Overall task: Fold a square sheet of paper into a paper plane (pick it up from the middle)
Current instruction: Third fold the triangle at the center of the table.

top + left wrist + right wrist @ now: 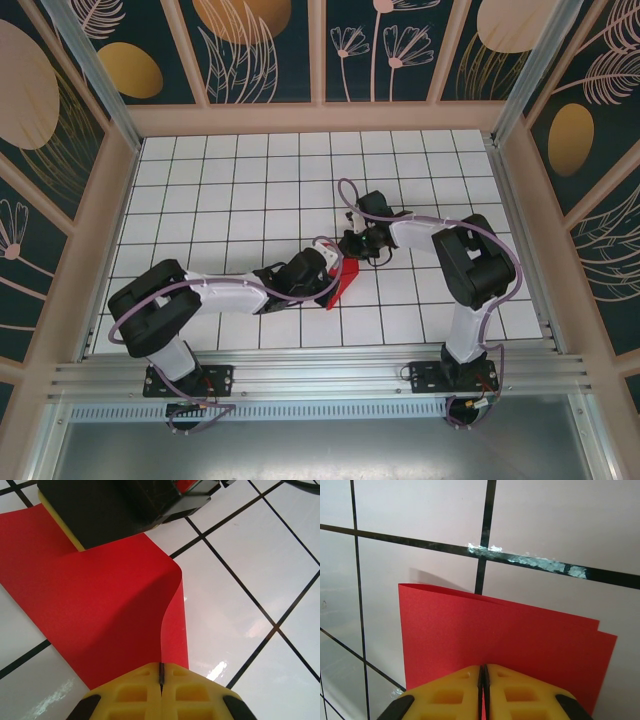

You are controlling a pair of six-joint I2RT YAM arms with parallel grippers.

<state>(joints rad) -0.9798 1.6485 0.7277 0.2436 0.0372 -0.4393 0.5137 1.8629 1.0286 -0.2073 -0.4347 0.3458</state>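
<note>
The left gripper (161, 672) has its yellow fingers (130, 695) pressed together on one edge of the red paper (100, 605). The paper runs away from the fingertips in a bulging curve, over the white tiled table (240, 580). At the far end of the sheet the right gripper (483, 672) is also clamped on it. Ahead of its fingertips the paper is doubled over, the two layers slightly offset at the right corner. Seen from above, the paper sits between the two sets of fingertips.
</note>
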